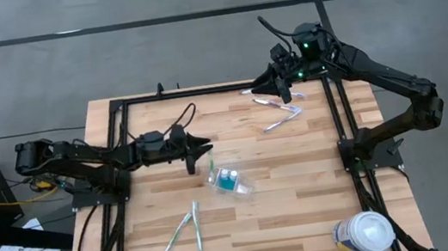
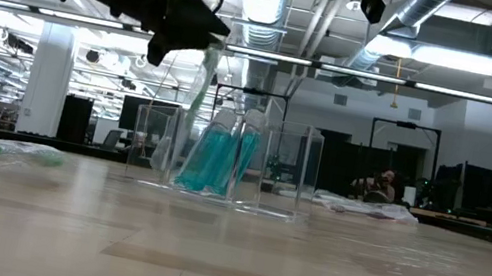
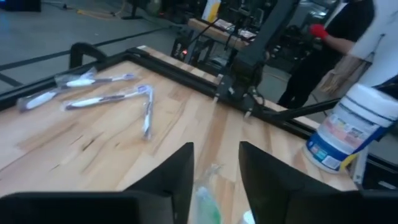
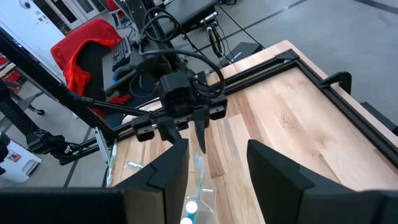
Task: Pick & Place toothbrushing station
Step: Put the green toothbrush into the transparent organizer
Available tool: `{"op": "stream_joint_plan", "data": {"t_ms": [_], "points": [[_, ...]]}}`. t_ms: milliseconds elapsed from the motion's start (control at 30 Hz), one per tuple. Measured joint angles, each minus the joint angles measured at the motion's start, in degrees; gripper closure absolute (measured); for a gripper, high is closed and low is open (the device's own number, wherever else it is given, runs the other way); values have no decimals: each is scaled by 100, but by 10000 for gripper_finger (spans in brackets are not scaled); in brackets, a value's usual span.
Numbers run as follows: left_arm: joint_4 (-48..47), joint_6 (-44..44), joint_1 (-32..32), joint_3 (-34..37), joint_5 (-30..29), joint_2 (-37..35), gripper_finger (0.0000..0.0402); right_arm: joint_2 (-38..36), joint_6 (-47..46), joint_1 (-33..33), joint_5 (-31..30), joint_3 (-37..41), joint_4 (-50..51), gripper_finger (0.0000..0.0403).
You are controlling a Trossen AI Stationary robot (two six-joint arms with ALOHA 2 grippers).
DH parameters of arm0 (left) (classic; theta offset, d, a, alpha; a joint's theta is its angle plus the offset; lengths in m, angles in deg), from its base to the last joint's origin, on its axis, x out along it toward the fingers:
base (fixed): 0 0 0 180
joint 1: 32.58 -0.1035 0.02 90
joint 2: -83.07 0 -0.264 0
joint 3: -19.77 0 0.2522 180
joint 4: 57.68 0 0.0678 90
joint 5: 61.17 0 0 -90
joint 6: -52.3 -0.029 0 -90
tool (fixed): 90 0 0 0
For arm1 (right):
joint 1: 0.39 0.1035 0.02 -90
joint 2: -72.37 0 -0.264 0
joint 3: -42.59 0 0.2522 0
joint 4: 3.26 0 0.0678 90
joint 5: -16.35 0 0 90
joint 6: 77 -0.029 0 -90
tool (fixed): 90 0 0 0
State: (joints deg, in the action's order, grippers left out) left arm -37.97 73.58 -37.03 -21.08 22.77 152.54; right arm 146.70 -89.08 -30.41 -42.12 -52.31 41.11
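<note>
The toothbrushing station (image 1: 229,179) rests mid-surface, apparently placed. The left claw (image 1: 206,150), open and empty, hovers just beside it. The right claw (image 1: 284,92), open, waits near the far edge.

Clear plastic toothbrushing station (image 1: 229,179), teal items inside, standing mid-table on the wood

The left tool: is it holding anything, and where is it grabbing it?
The left tool has open fingers above the clear toothbrushing station. A wrapped toothbrush hangs just under them, but whether it is gripped cannot be told.
</note>
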Motion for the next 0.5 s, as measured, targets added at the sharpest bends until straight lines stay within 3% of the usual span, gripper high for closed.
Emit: {"op": "stream_joint_plan", "data": {"t_ms": [300, 500], "points": [[574, 0, 0, -171, -57, -267, 234, 0, 0, 0, 0, 0, 8, 249], [484, -329, -12, -514, -837, -1102, 242, -2, 0, -2, -2, 0, 13, 249]]}}
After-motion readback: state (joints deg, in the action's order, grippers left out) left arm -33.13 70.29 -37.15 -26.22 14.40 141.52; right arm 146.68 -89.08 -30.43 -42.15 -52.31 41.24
